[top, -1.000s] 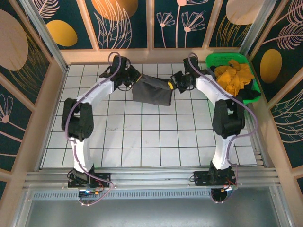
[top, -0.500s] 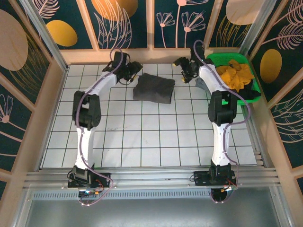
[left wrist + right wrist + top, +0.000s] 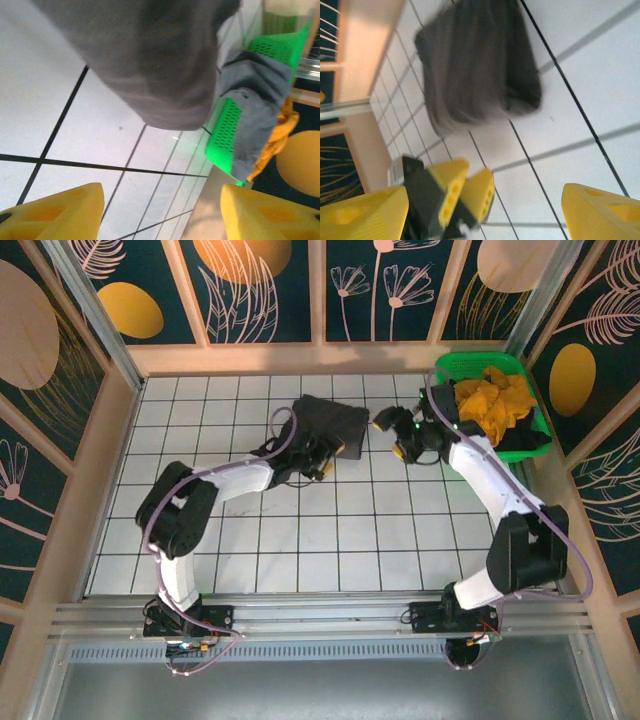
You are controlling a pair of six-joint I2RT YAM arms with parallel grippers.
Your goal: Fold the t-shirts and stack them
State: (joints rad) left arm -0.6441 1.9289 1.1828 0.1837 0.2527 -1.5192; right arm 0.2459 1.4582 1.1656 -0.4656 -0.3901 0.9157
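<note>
A folded dark charcoal t-shirt [image 3: 330,418] lies flat at the back middle of the table; it is also at the top of the left wrist view [image 3: 150,60] and the right wrist view [image 3: 475,65]. My left gripper [image 3: 338,448] hovers just in front of it, open, nothing between its yellow fingers [image 3: 60,212]. My right gripper [image 3: 390,435] is to the shirt's right, open and empty [image 3: 482,215]. Mustard-yellow t-shirts [image 3: 495,400] fill a green basket, a lighter grey t-shirt [image 3: 255,100] hangs over its side, and a black one [image 3: 525,445] lies at its near end.
The green plastic basket [image 3: 475,362] sits in the back right corner, right of my right arm. Wooden rails and patterned walls close in the tiled table [image 3: 300,530]. The left gripper [image 3: 455,195] appears in the right wrist view, close to the right one.
Both grippers have let go of the dark shirt, which now lies folded on the table. Both arms have drawn back from the far edge toward the middle.
</note>
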